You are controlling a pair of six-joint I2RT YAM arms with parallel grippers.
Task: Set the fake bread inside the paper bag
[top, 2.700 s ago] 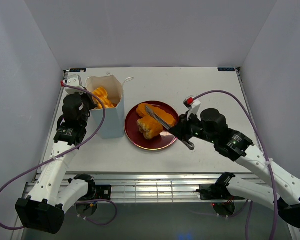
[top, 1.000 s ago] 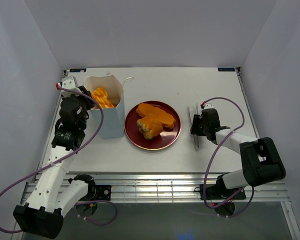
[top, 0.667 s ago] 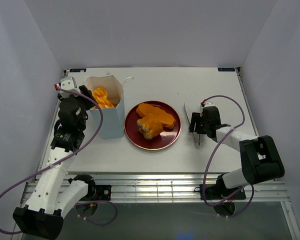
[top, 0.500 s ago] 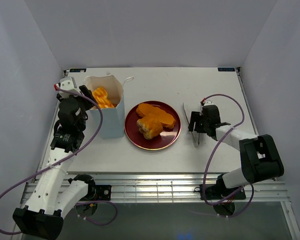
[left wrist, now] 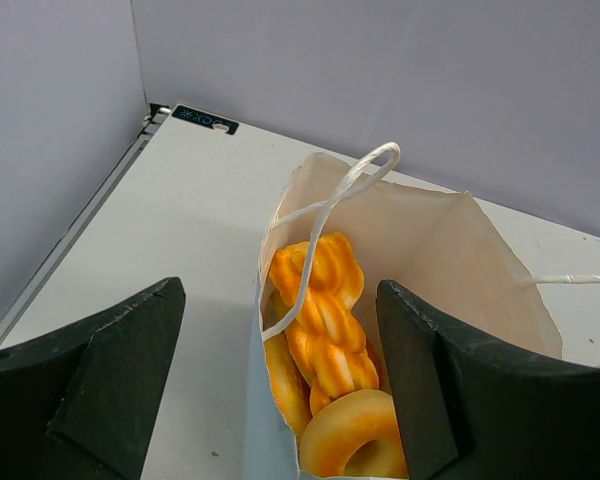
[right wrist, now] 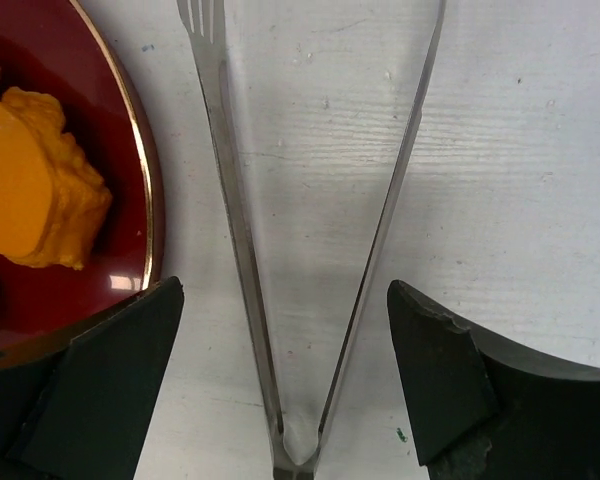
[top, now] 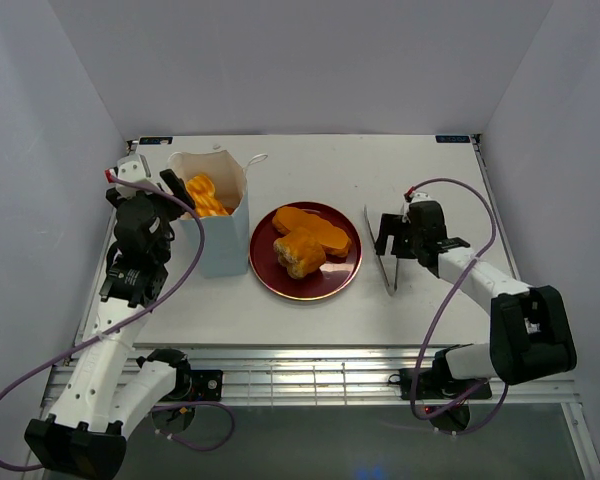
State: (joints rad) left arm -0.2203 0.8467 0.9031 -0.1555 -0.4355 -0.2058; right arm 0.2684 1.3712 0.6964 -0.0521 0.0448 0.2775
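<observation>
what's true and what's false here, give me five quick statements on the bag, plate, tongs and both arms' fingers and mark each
1. The paper bag stands upright with fake bread inside. True.
2. The dark red plate is bare. False: orange pieces lie on it.
3. The tongs lie flat on the table beside the plate. True.
4. The right arm's fingers are shut on the tongs. False: they stand open, one on each side.
5. The left arm's fingers are spread open at the bag. True.
</observation>
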